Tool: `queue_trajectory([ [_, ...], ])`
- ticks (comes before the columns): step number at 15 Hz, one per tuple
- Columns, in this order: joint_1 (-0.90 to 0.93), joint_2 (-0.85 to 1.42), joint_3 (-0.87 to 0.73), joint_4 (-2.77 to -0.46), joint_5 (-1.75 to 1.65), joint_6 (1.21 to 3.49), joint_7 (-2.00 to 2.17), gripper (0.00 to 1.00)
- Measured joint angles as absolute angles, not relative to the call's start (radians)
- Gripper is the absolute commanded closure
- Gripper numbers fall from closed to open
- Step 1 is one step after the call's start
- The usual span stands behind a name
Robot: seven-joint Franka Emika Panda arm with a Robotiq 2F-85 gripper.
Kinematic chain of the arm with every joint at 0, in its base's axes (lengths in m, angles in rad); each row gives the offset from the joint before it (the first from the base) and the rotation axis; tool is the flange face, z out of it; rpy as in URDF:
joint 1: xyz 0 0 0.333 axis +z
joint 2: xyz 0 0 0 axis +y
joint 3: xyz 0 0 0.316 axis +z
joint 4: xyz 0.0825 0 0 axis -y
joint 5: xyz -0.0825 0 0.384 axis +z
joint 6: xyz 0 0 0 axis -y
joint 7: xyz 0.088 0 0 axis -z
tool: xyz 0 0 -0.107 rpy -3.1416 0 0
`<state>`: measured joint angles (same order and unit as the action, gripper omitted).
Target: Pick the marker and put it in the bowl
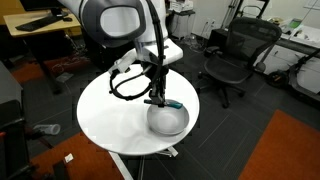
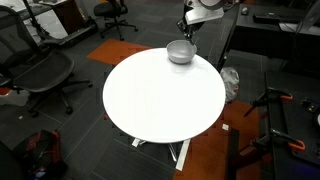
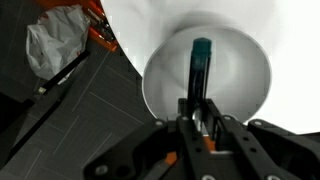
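The marker point(image 3: 200, 75), teal end forward, hangs over the silvery bowl point(image 3: 252, 85). The gripper point(image 3: 197, 118) pinches it, and the fingers hide its rear end. In an exterior view of the round white table point(image 2: 150, 100), the marker is too small to make out.

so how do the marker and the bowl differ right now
Look: the marker is a thin dark stick with a teal section; the bowl is round and light grey. Size: the marker is about as long as the bowl is wide. State: the marker is clamped in the gripper, off the table; the bowl rests on it.
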<state>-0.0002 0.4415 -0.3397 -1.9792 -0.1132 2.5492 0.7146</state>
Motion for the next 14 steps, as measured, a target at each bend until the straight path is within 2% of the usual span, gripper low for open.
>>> queue_trajectory([
  [5,-0.01,0.452,-0.331,-1.978,-0.113,2.576,0.692,0.95],
  [6,-0.016,0.455,-0.324,-1.976,-0.112,2.577,0.669,0.85],
  [7,-0.021,0.458,-0.317,-1.974,-0.112,2.578,0.643,0.56],
  [9,-0.031,0.461,-0.306,-1.97,-0.112,2.578,0.589,0.5],
  [14,-0.044,0.464,-0.297,-1.954,-0.108,2.578,0.505,0.11],
])
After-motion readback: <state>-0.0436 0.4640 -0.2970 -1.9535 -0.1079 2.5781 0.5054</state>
